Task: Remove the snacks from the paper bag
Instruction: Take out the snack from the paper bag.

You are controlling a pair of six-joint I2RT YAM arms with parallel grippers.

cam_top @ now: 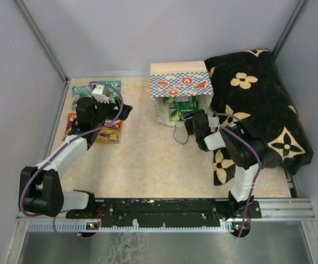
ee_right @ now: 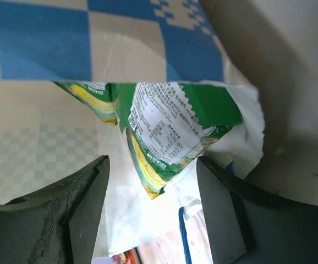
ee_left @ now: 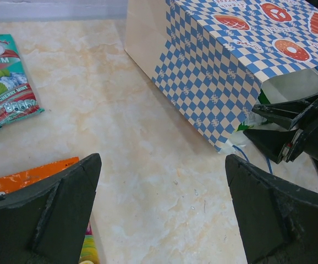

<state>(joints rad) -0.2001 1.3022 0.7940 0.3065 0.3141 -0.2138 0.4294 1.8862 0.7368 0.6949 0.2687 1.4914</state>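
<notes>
The paper bag [cam_top: 180, 88] lies on its side at the back middle of the table, its mouth facing the arms. Green snacks [cam_top: 179, 110] show inside the mouth. My right gripper [cam_top: 192, 121] is at that mouth, open. In the right wrist view a green packet [ee_right: 167, 129] hangs with its corner between the fingers [ee_right: 85, 203], apart from both, and the right gripper [ee_right: 151, 203] holds nothing. My left gripper [cam_top: 120, 114] is wide open and empty over bare table left of the bag [ee_left: 225, 66]. Teal [cam_top: 101, 88], orange [cam_top: 71, 122] and yellow-purple [cam_top: 108, 133] packets lie on the table beside it.
A black flower-patterned cloth [cam_top: 258, 104] fills the back right, against the bag and under the right arm. Grey walls close in the left, back and right sides. The bag's blue cord handle [cam_top: 178, 135] trails onto the table in front of the mouth.
</notes>
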